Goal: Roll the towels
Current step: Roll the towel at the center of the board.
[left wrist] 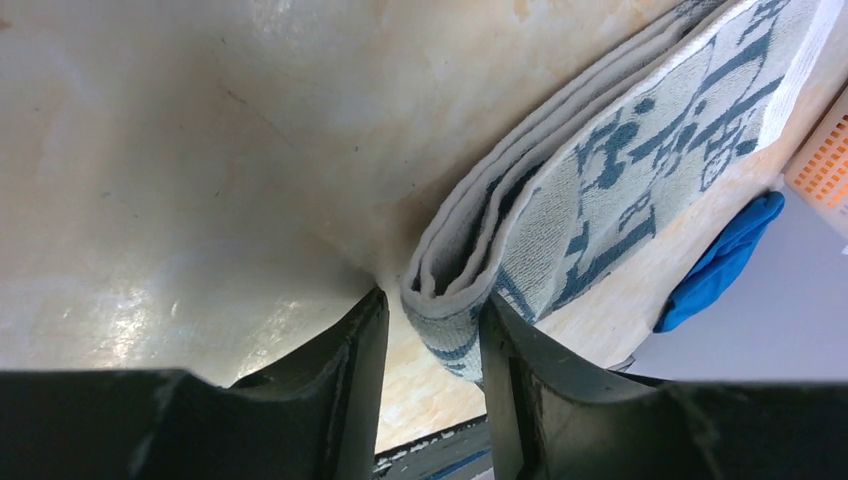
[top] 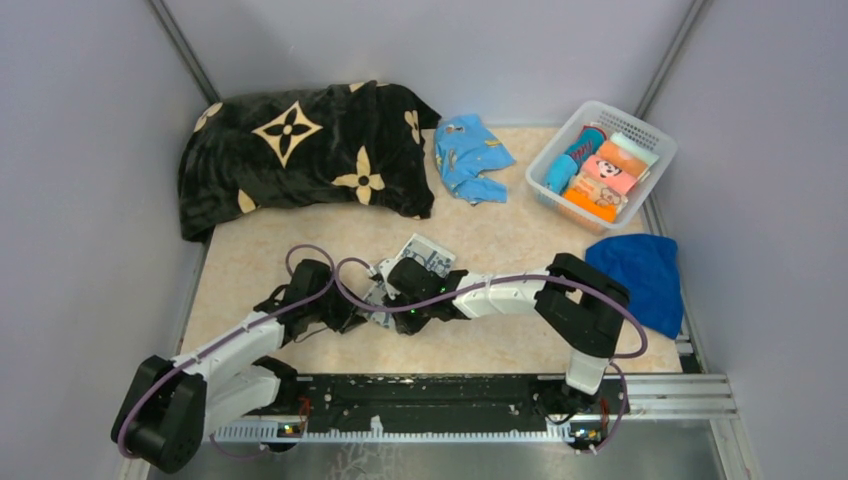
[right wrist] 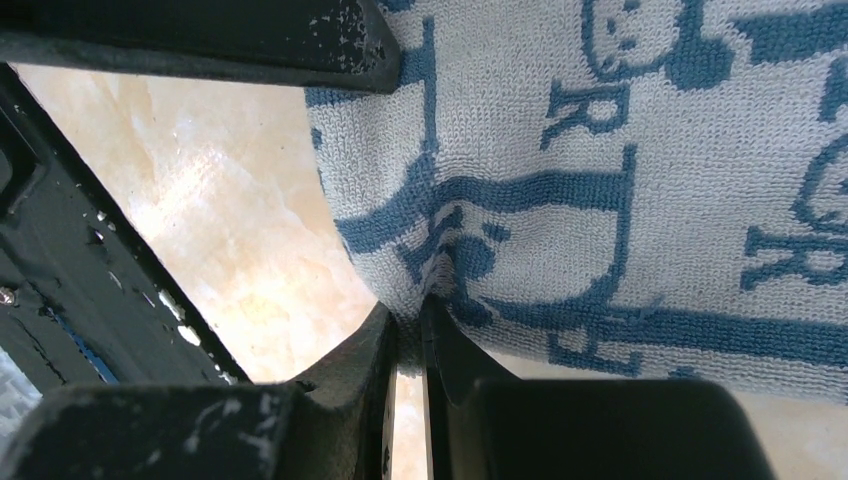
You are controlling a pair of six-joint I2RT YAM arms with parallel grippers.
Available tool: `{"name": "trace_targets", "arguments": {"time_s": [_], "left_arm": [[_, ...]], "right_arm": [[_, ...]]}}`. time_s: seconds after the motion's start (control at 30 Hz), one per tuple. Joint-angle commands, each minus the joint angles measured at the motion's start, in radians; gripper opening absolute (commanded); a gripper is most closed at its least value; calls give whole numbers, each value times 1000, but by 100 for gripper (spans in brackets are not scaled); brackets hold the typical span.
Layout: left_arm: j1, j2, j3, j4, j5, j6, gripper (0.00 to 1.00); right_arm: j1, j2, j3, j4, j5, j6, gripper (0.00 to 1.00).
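At mid-tabletop (top: 250, 270): you are working the white terry towel with dark-blue print (left wrist: 600, 170), which is lying folded in flat layers, not yet rolled.
Left end effector (left wrist: 435, 320): its fingers are standing apart, straddling the towel's folded end, with a sliver of gap showing on one side.
Right end effector (right wrist: 405, 330): its fingers are pinching together on a pleat of the same towel.
Small turquoise terry towel (top: 470, 155): lying crumpled near the back wall, unrolled.
Large royal-blue terry towel (top: 640, 275): lying bunched at the right edge, unrolled.
White plastic basket (top: 655, 135): holding what look like rolled cloths.
Progress: you are seemingly well along; three rolls are waiting.
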Motion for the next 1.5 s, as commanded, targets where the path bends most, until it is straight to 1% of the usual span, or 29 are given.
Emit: {"name": "trace_targets", "arguments": {"time_s": [0.0,0.07,0.13,0.17,0.27,0.37,0.43,0.57,0.7,0.77,1.0,1.33,1.47], "left_arm": [[4,18,-22,48,-46,-15,44],[4,28,-22,65,-40,-18,42],[4,39,-21,85,-30,-21,36],[4,45,-20,90,-26,-21,32],[4,51,-8,85,-23,-19,23],[4,49,11,56,-20,-12,19],[4,46,22,39,-15,-11,17],[4,35,30,12,-14,-10,16],[4,18,35,-4,-18,-11,15],[4,11,38,-11,-22,-12,15],[4,8,44,-20,-25,-9,15],[3,0,61,-27,-19,-12,15],[4,6,74,-36,-16,-25,16]], "right_arm": [[0,-41,-12,24,-14,2,12],[0,-41,-12,29,-16,0,12],[0,-40,-6,27,-16,-7,12],[0,-41,-5,24,-14,-12,14],[4,-66,-4,16,-8,-46,26],[20,-123,-4,15,20,-96,34],[30,-145,8,13,30,-128,37],[43,-144,39,35,25,-178,40],[46,-112,68,59,-8,-206,41],[50,-67,74,72,-13,-216,41],[54,2,60,108,-45,-230,43],[74,50,5,27,2,-264,45],[103,82,14,-25,99,-285,45]]}}
